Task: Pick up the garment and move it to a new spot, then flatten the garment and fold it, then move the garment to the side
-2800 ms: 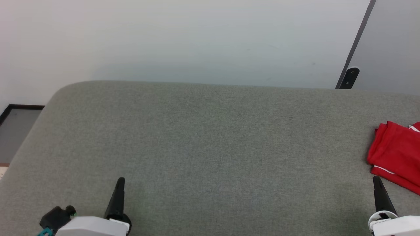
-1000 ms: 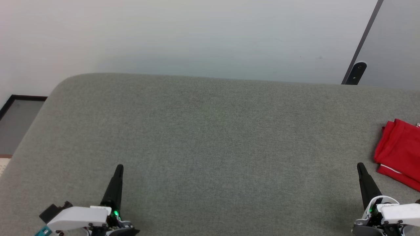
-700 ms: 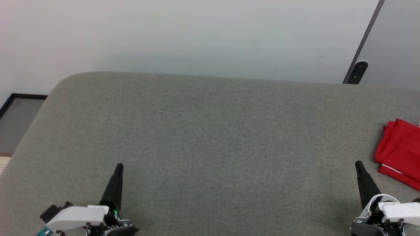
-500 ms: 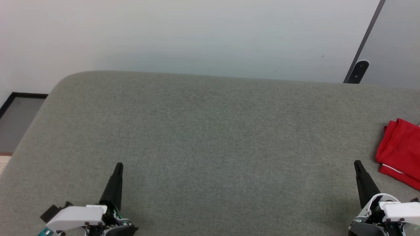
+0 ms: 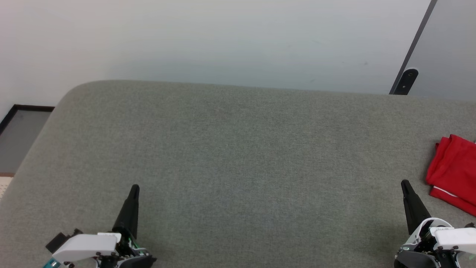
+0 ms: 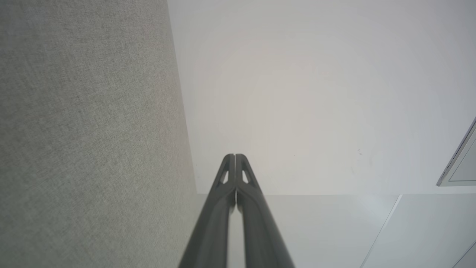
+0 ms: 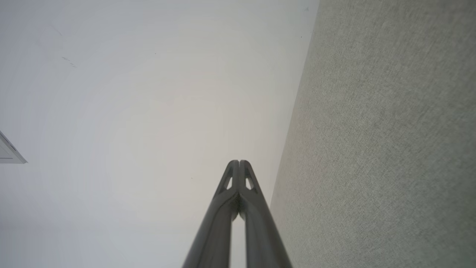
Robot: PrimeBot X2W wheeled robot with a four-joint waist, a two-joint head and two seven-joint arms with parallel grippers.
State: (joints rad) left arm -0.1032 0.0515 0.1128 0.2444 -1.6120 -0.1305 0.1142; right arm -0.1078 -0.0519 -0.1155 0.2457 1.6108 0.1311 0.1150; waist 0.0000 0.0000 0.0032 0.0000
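1. The left hand (image 5: pixel 134 188) sits at the lower left of the head view. Its two dark fingers are pressed together into a single point and grip nothing. In the left wrist view the fingertips (image 6: pixel 230 163) meet with no gap.
2. The right hand (image 5: pixel 404 183) sits at the lower right of the head view, likewise closed and empty. In the right wrist view its fingertips (image 7: pixel 243 169) touch each other.
3. Both hands point away from the robot over the near part of the tabletop (image 5: pixel 238 149), a broad surface covered in grey fabric with a rounded far-left corner. Neither tip touches the fabric.
4. The garment (image 5: pixel 453 167) lies on the tabletop at the right edge of the head view, near the right hand and up to its right, but apart from it. It is red and folded into layers, with a thin white line along its near edge. The frame edge cuts off part of it.
5. Beyond the tabletop stands a pale wall (image 5: pixel 223 37), with a grey panel (image 5: pixel 452 44) at the upper right.
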